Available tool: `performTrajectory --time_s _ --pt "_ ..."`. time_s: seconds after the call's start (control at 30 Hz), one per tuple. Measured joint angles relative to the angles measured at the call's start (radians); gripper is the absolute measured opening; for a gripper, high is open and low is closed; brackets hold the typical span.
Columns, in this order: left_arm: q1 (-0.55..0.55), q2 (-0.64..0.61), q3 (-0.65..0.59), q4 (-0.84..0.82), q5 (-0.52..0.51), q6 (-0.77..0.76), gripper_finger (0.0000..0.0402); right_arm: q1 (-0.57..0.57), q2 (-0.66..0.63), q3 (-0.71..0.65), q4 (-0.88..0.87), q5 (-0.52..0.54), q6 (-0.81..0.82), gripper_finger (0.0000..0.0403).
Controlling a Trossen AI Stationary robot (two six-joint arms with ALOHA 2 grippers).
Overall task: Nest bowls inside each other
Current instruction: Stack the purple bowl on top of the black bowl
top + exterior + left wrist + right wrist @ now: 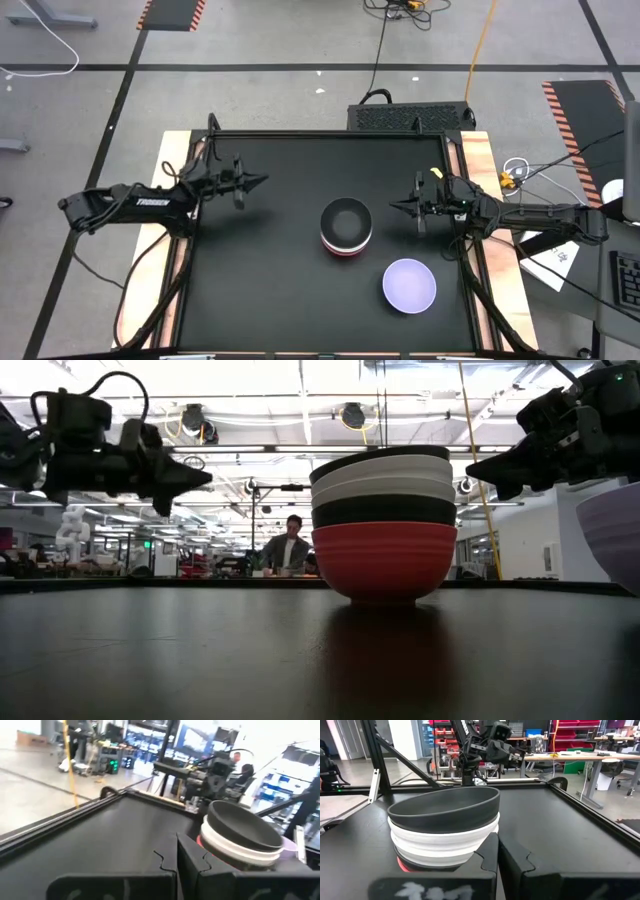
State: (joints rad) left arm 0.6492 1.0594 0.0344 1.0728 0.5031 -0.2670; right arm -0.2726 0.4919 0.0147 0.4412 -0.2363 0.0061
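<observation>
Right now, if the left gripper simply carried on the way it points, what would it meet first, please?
Probably the stack of bowls, near its black top bowl; the left gripper, shut, points across the table roughly toward it, though height is unclear.

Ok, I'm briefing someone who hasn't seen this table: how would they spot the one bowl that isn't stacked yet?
Start at the black table and find the stack of bowls near its middle, red at the bottom and black on top. The loose bowl sits apart from it, toward the near right corner on the right arm's side. It is the only pale lavender one and it stands alone.
</observation>
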Motion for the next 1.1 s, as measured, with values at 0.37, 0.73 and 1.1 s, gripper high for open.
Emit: performTrajectory --time_s 0.37,0.73,1.1 --pt "-0.101 -0.257 -0.025 0.096 0.014 0.044 0.0000 0.000 0.000 -0.001 0.001 0.000 0.034 0.0000" --pt "-0.100 -0.580 -0.025 -0.289 -0.218 0.166 0.0000 0.000 0.002 -0.001 0.000 0.000 0.035 0.0000" --pt "-0.100 -0.790 -0.025 -0.440 -0.299 0.149 0.0000 0.000 0.003 0.000 -0.005 0.000 0.033 0.0000"
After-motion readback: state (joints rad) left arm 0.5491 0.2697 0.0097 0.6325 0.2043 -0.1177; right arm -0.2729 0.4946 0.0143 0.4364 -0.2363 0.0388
